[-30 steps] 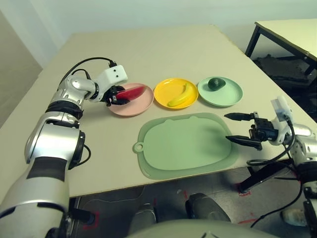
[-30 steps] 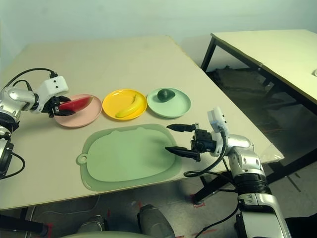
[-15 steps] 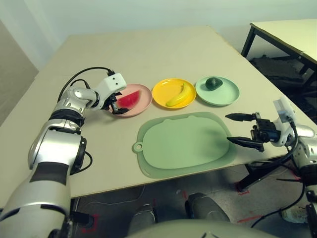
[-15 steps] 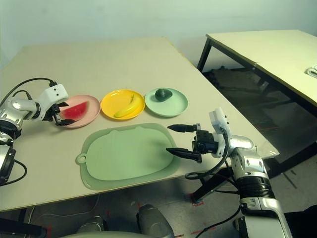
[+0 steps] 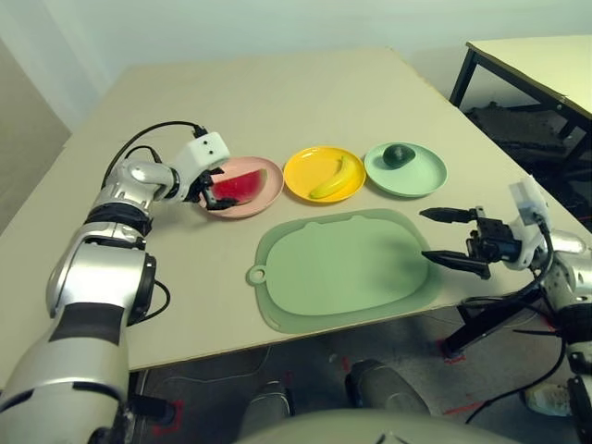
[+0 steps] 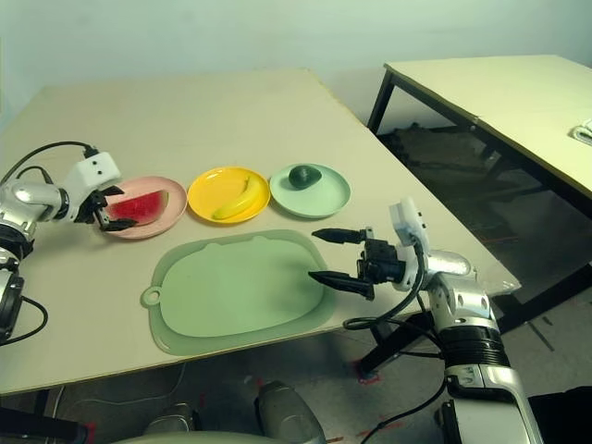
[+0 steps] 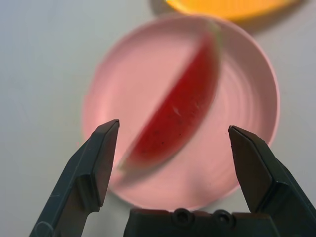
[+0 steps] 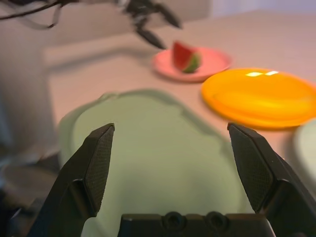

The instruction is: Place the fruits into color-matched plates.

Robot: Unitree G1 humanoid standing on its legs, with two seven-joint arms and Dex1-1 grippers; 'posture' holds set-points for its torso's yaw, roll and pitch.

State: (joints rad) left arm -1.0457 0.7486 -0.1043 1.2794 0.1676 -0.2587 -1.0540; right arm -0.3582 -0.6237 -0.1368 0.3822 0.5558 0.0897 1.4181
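Your left gripper [image 5: 215, 191] is hanging over the near left edge of the pink plate [image 5: 268, 192] with its fingers spread wide and gripping nothing. In the left wrist view, the watermelon wedge [image 7: 177, 111] is lying loose on that plate, just ahead of the fingertips and between their lines, touching neither finger.

Your right gripper [image 5: 442, 238] is hovering at the right edge of the green mat [image 5: 342, 268], fingers wide apart and carrying nothing, pointing across the mat.

You are seeing the three plates sitting in a row beyond the mat. The yellow plate [image 5: 301, 180] is sitting just right of the pink one, with the banana [image 5: 331, 178] lying in it. The mint green plate [image 5: 421, 179] is sitting next along, with the avocado [image 5: 399, 154] resting on it.
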